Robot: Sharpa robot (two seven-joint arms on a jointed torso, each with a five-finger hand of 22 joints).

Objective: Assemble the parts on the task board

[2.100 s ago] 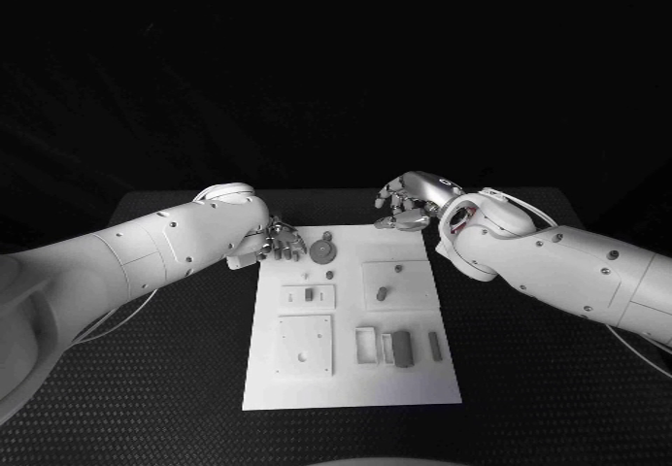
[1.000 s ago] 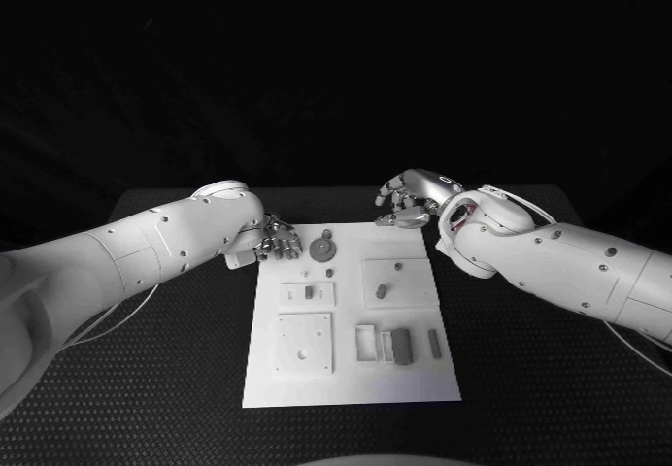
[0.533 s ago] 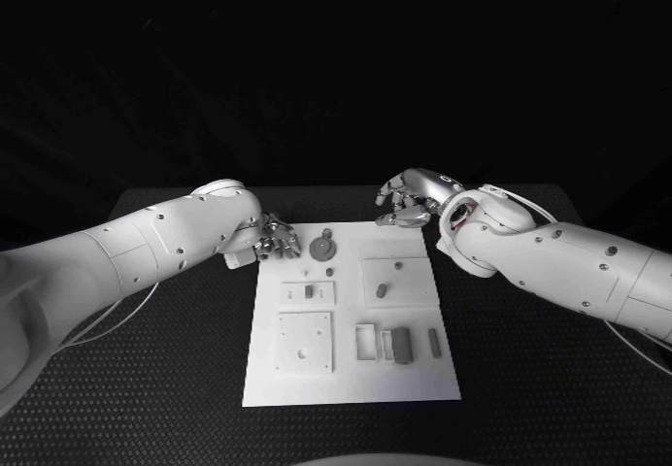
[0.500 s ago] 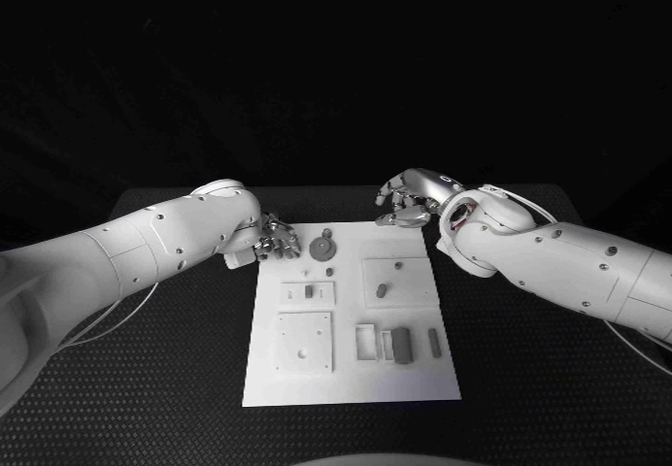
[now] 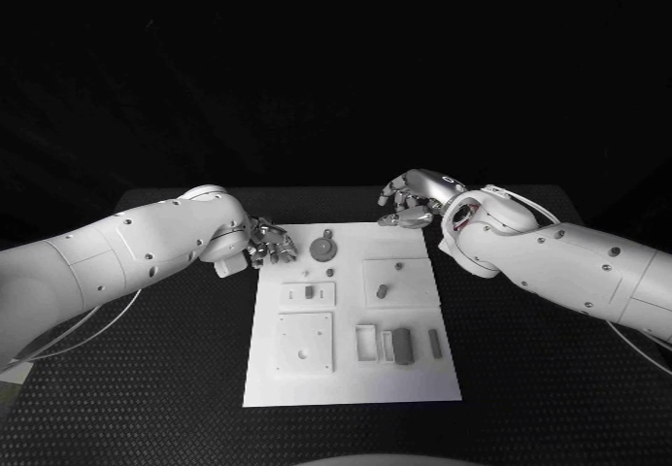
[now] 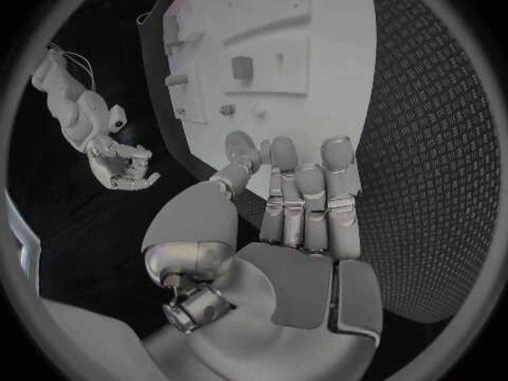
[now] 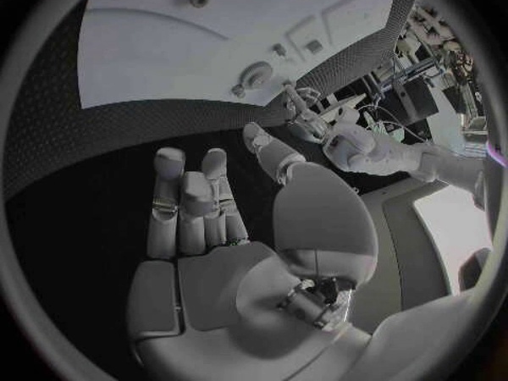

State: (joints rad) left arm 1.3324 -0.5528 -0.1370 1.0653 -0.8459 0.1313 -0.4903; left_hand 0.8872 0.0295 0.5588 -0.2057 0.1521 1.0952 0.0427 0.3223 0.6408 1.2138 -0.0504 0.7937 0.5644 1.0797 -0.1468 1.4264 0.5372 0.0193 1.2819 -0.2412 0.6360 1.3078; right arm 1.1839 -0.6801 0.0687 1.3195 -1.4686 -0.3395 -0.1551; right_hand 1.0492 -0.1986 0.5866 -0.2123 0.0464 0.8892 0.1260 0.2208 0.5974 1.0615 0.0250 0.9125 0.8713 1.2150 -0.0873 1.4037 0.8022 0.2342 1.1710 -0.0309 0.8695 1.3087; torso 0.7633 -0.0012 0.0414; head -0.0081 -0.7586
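Observation:
The white task board [image 5: 351,383] lies in the middle of the black table. A round grey part [image 5: 323,249] sits near its far edge. Small grey parts [image 5: 381,290] stand in the raised blocks, and longer ones [image 5: 402,346] lie at the near right. My left hand [image 5: 270,243] hovers at the board's far left corner, a little left of the round part, fingers bent and holding nothing. In the left wrist view the left hand [image 6: 301,207] points over the board [image 6: 328,25] toward the round part [image 6: 241,142]. My right hand [image 5: 411,206] hangs past the board's far right edge, holding nothing.
The black textured table [image 5: 532,369] runs on both sides of the board. The right wrist view has the right hand [image 7: 201,212] above the mat beside the board [image 7: 159,51], with the round part [image 7: 256,74] and the left hand [image 7: 301,118] beyond.
My left arm has swung up and outward, and the left hand has slid slightly left, away from the round part. The right hand has stayed still.

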